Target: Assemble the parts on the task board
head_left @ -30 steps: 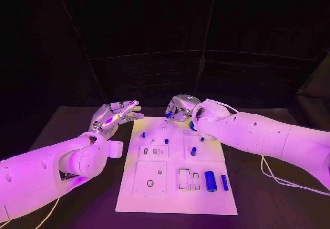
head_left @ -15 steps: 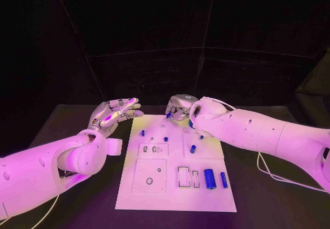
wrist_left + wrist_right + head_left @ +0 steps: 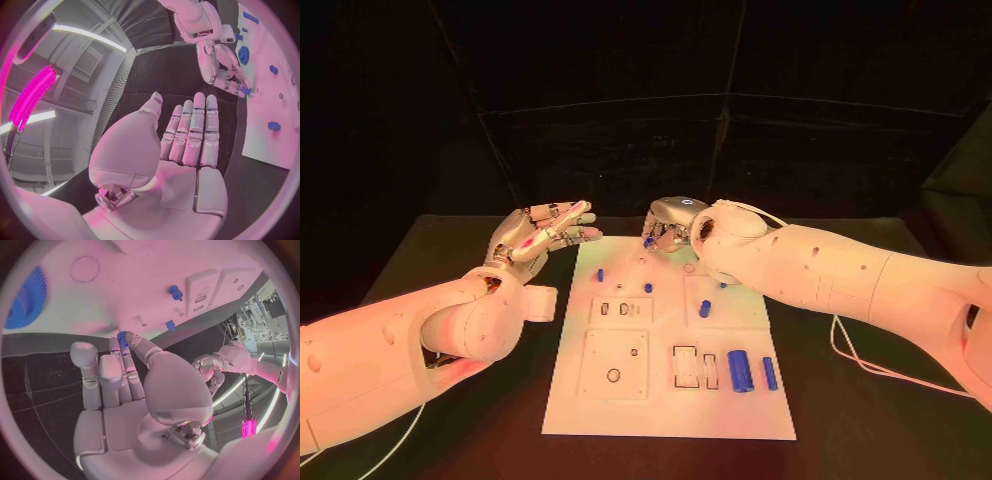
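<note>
We see the left hand (image 3: pixel 542 234) raised beside the white task board (image 3: pixel 669 400), palm sideways, fingers straight, holding nothing. The right hand (image 3: pixel 672 226) hovers over the board's far edge, pinching a small blue part (image 3: pixel 123 338).

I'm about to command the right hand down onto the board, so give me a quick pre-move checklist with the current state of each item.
1. Right hand holds a part: ok, a small blue gear sits pinched at its fingertips.
2. Hand is over the task board: ok, it is at the far end.
3. Left hand clear of the board: ok, open and empty, off the far left corner.
4. Large blue gear already on the board near the right hand: ok.
5. Gear lined up with its peg: cannot tell.
6. Two blue cylinders undisturbed at the near right: ok.
</note>
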You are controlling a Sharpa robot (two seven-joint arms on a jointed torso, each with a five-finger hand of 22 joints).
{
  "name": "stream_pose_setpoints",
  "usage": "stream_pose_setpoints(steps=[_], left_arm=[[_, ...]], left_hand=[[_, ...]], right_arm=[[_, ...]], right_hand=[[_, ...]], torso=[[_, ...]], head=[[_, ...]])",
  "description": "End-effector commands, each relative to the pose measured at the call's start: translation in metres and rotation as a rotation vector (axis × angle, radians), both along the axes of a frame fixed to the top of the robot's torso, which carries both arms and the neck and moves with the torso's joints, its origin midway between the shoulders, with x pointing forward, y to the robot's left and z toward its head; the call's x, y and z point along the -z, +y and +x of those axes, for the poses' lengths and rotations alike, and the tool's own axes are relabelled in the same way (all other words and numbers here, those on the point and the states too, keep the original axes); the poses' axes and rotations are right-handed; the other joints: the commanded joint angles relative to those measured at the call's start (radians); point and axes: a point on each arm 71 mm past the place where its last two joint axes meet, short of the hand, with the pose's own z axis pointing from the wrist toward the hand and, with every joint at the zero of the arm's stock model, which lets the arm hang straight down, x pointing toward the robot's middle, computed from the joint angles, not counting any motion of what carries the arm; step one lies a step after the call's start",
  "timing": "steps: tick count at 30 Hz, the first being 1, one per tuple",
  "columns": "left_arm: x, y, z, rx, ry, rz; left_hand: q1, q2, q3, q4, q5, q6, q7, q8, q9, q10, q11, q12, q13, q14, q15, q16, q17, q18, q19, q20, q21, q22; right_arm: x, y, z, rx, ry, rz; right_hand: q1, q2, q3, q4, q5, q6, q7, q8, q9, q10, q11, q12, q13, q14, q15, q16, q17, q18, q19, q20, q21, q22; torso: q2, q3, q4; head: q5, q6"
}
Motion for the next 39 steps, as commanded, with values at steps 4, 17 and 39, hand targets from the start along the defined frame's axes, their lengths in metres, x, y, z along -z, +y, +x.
stream_pose_setpoints(steps=[4, 17, 39], left_arm=[[-0.002, -0.001, 0.0, 0.015, -0.009, -0.004], [-0.002, -0.002, 0.0, 0.02, -0.007, -0.005], [-0.002, 0.004, 0.0, 0.016, -0.003, -0.001]], left_hand=[[-0.001, 0.011, 0.0, -0.004, 0.0, 0.004, 0.004, -0.004, -0.001, -0.001, 0.006, -0.004, -0.002, -0.002, 0.006, -0.004, 0.002, 0.013, 0.007, -0.002, -0.004, -0.001], [-0.002, 0.012, -0.001, -0.004, 0.0, 0.004, 0.004, -0.005, -0.001, -0.001, 0.006, -0.005, -0.002, -0.002, 0.006, -0.005, 0.002, 0.013, 0.007, -0.002, -0.005, -0.002], [-0.004, 0.013, -0.002, -0.005, 0.0, 0.003, 0.004, -0.007, -0.001, -0.001, 0.007, -0.007, -0.002, -0.002, 0.007, -0.008, 0.002, 0.013, 0.007, -0.001, -0.006, -0.003]], right_arm=[[0.0, 0.004, 0.001, -0.006, 0.011, -0.019], [0.002, 0.006, 0.006, 0.029, 0.011, -0.051], [-0.008, -0.022, -0.012, 0.028, -0.034, 0.022]], right_hand=[[-0.007, -0.006, 0.008, 0.006, -0.006, -0.007, 0.006, -0.004, 0.0, -0.007, 0.003, -0.008, -0.002, 0.01, 0.001, 0.006, 0.002, -0.018, -0.009, 0.003, 0.005, 0.002], [-0.014, -0.032, 0.028, 0.029, -0.013, -0.052, 0.017, -0.006, -0.004, -0.073, 0.019, -0.015, -0.004, 0.006, 0.014, 0.011, -0.004, -0.017, -0.02, 0.014, 0.006, -0.003], [-0.012, -0.075, -0.017, 0.09, -0.01, -0.141, 0.018, 0.002, -0.001, -0.13, 0.022, 0.042, 0.009, 0.002, 0.02, 0.017, -0.015, -0.015, -0.027, 0.026, 0.008, -0.008]], torso=[[0.0, -0.0009, 0.0011], [0.0, -0.0011, 0.0009], [-0.001, 0.0029, -0.0087]], head=[[0.001, -0.001], [0.002, 0.001], [0.006, 0.01]])
